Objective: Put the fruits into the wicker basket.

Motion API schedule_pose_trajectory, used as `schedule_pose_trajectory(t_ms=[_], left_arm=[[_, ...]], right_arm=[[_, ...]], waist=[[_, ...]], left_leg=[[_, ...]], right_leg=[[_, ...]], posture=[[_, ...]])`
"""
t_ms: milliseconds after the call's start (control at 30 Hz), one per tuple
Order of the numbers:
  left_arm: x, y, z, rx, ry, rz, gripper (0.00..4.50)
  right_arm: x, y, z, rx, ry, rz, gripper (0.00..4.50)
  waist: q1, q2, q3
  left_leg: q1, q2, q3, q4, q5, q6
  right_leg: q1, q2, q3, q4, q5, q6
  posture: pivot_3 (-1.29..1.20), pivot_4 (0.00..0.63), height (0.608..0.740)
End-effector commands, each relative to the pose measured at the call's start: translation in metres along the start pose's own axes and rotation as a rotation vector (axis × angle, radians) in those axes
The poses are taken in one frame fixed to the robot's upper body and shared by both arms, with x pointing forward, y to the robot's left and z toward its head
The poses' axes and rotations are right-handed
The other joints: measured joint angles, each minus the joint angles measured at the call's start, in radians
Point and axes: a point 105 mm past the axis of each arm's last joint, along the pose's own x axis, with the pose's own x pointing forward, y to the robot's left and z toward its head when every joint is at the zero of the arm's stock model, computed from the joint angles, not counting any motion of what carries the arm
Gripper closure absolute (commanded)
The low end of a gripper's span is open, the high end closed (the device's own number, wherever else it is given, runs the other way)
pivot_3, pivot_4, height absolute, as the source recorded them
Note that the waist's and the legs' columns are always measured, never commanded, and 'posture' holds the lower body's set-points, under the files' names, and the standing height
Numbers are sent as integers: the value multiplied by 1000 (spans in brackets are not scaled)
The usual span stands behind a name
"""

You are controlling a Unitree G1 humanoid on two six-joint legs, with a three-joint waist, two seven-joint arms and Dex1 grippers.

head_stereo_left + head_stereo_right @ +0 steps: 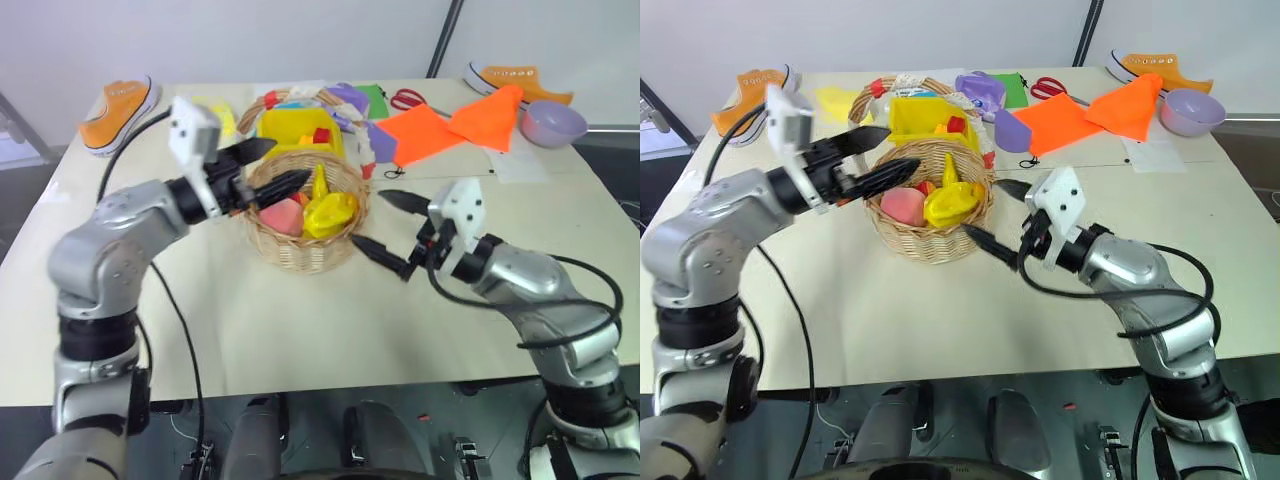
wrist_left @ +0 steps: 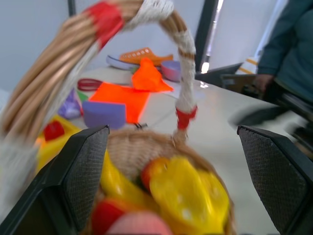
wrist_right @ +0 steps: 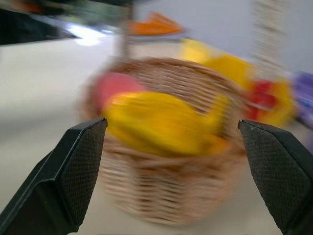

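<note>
An orange sneaker (image 1: 120, 112) lies at the upper left of the frame on a pale table (image 1: 300, 330); right of it, the left gripper (image 1: 268, 167) hovers at the near-left rim of the wicker basket (image 1: 305, 250), its black fingers spread apart and holding nothing; the basket sits centre frame, holding a pink-red peach (image 1: 282, 216) and a bright yellow ridged fruit (image 1: 332, 212); behind it stands a yellow plastic bin (image 1: 290, 128); right of the basket, the right gripper (image 1: 392, 225) points toward it, fingers wide apart and empty, just beside the basket wall; orange cloths (image 1: 455, 122) and a lilac bowl (image 1: 553, 122) lie at the upper right
</note>
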Motion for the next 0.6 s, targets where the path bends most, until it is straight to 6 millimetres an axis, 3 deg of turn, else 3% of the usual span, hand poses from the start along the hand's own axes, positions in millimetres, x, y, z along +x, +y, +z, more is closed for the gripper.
schedule_pose_trajectory(t_ms=[33, 200, 233, 300, 500, 533, 600], left_arm=[[-23, -9, -2, 28, 5, -53, 22], [-40, -18, -16, 32, 59, -64, 22], [-41, -19, -16, 34, 56, -62, 5], [-42, -22, -17, 40, 56, -58, 0], [-42, -27, -17, 53, 43, -51, 0], [-41, -27, -16, 54, 40, -52, 0], [-40, -29, -15, 58, 34, -57, 0]], right_arm=[[12, -21, 16, -2, -81, -91, 0], [39, -47, 17, 44, -121, -195, 0], [42, -48, 17, 51, -127, -195, 258], [45, -49, 17, 74, -140, -188, 926], [45, -51, 21, 96, -163, -186, 4100], [44, -51, 22, 94, -166, -191, 4457], [38, -55, 26, 70, -177, -215, 4457]], waist=[[-4, 0, 0], [2, 0, 0], [5, 0, 0], [7, 0, 0], [0, 1, 0], [-1, 1, 0], [-2, 1, 1]], left_leg=[[0, 0, 0, 0, 0, 0], [0, 0, 0, 0, 0, 0], [0, 0, 0, 0, 0, 0], [-1, -1, 0, 0, 0, 0], [-1, 0, 0, -1, 0, 1], [-1, 0, 0, -1, 0, 1], [-1, 0, 0, -1, 0, 1]], right_leg=[[0, 0, 0, 0, 0, 0], [0, 0, 0, 0, 0, 0], [0, 0, 0, 0, 0, 0], [0, -1, 0, -1, 0, 0], [0, -1, 0, -1, 0, 0], [0, -1, 0, -1, 0, 0], [-1, -1, 0, -1, 0, 0]], posture=[[0, 150, 729], [0, 150, 729], [0, 150, 729], [0, 150, 729], [0, 150, 729], [0, 150, 729], [0, 150, 729]])
